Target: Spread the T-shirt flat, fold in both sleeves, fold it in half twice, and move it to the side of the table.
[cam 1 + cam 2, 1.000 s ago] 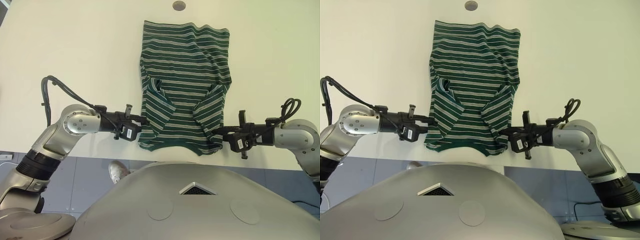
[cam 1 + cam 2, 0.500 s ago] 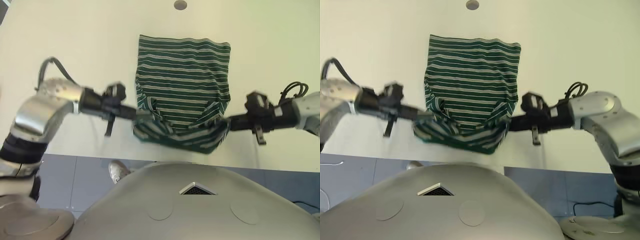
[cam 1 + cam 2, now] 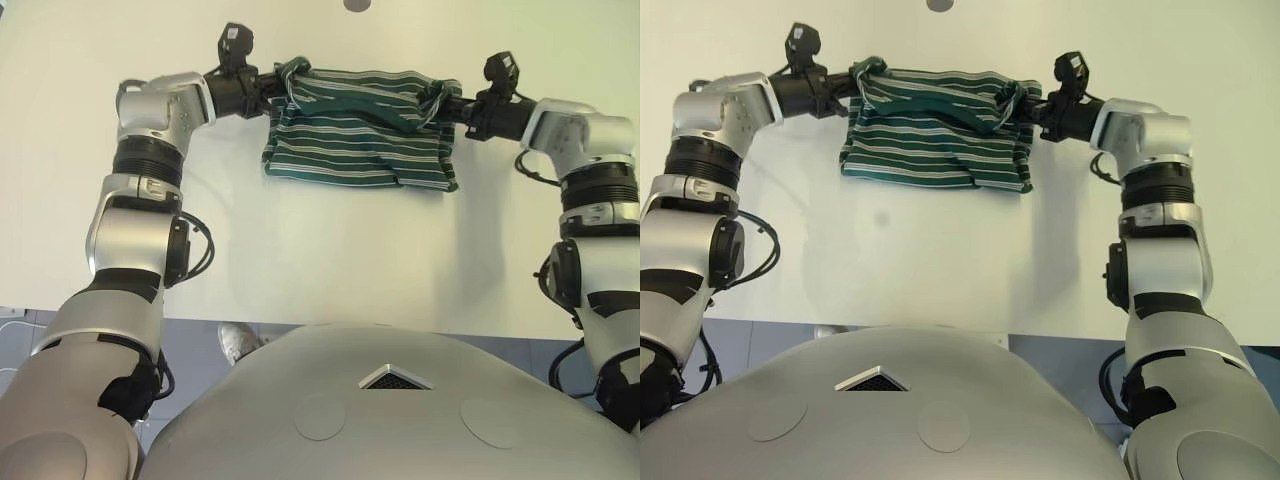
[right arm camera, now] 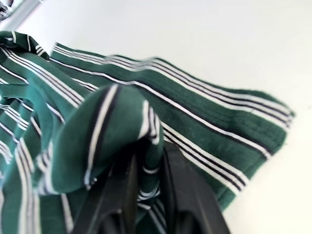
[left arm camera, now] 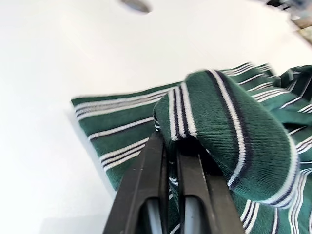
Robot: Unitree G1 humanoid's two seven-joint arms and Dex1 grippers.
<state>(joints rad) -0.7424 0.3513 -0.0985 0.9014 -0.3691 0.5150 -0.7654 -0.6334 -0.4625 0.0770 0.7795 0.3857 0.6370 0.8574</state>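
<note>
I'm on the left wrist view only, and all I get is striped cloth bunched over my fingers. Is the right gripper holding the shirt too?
Observer: Yes, the right gripper is shut on a bunched corner of the T-shirt.
Operator: Where are both grippers on it?
Observer: The left gripper holds the far left corner, the right one the far right.
Operator: Is it lying flat?
Observer: Mostly. It rests on the table as a wide band, but the top layer sags in wrinkles between the grippers.
</note>
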